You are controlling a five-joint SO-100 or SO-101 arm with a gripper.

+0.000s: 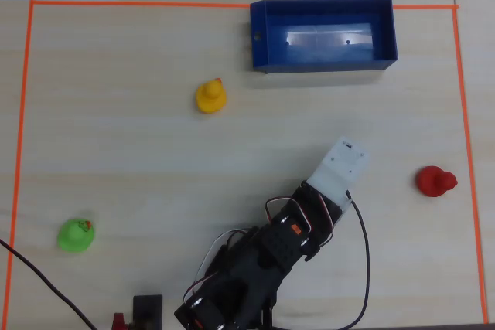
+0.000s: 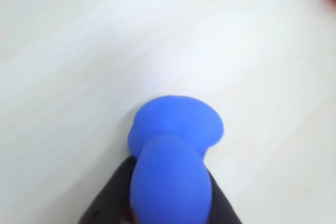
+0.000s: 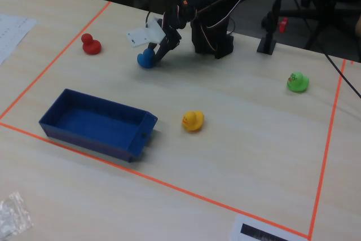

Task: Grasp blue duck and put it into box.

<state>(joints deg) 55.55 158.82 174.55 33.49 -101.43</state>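
Note:
The blue duck (image 2: 173, 150) fills the lower middle of the wrist view, with a dark finger pressed against each side of its body. My gripper (image 2: 169, 187) is shut on it. In the fixed view the blue duck (image 3: 146, 58) is at the tip of my gripper (image 3: 152, 56), low over the table, a little right of the red duck. From overhead the arm's white wrist plate (image 1: 340, 166) hides the blue duck. The box (image 1: 323, 66) is a dark-blue bin at the top of the taped area, and the fixed view shows this box (image 3: 84, 139) empty.
A red duck (image 1: 435, 181) sits right of the arm, a yellow duck (image 1: 210, 96) left of the box, and a green duck (image 1: 76, 235) at the lower left. Orange tape (image 1: 23, 113) frames the work area. Cables (image 1: 363, 253) trail by the arm's base.

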